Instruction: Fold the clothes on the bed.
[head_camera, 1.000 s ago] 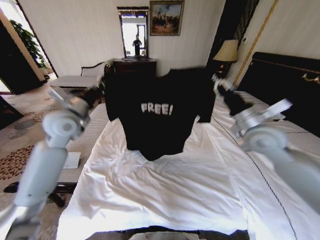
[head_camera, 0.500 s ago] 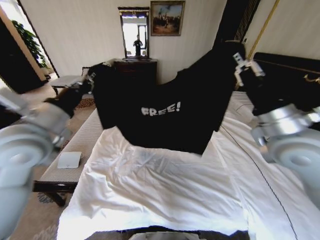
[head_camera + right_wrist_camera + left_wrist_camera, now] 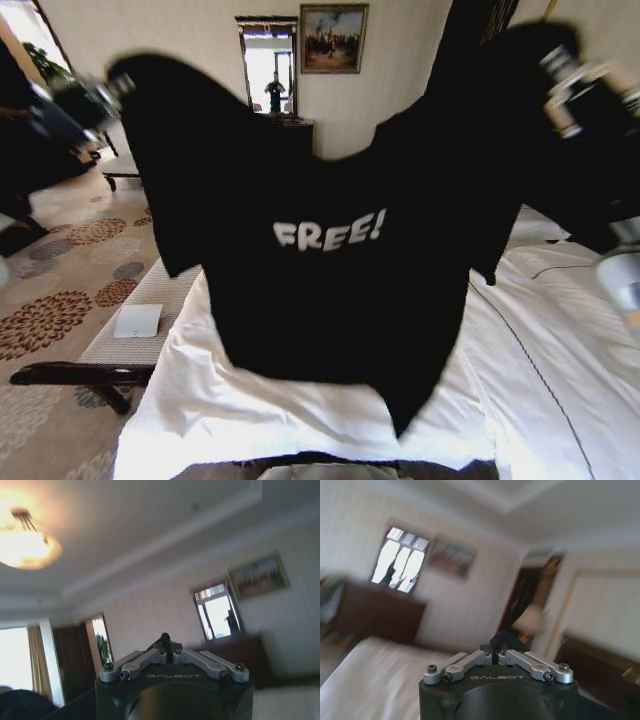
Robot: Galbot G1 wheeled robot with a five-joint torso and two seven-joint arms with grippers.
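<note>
Holding the black T-shirt point(image 3: 320, 260) high in the air, both arms spread wide: left pincer point(image 3: 100, 92) at about 10 o'clock in the head view, right pincer point(image 3: 572, 88) at about 2 o'clock, each at 1 upper corner of the shirt near shoulder or sleeve. Shirt hangs open, front facing the camera, white "FREE!" lettering point(image 3: 328, 232) readable at centre, hem drooping in an uneven point toward 6 o'clock, just above the bed point(image 3: 250, 410) but apparently not touching it. Left wrist view: left pincer point(image 3: 496, 654) jaws drawn together with a dark bit of cloth pinched at the tips, so clamped on the shirt. Right wrist view: right pincer point(image 3: 167, 649) same, jaws together with a small dark tuft between, gripping the shirt. White duvet lies below with some wrinkles; a striped chaise point(image 3: 140, 320) with a white card point(image 3: 136, 320) sits at 8 o'clock beside the bed. Step in hand, as I judge it: spreading or shaking the shirt out flat in the air before laying it down; folding itself not started. Next move likely calls for lowering both arms evenly, keeping the top edge taut, so the shirt lands flat on the duvet without the hem bunching underneath.
</note>
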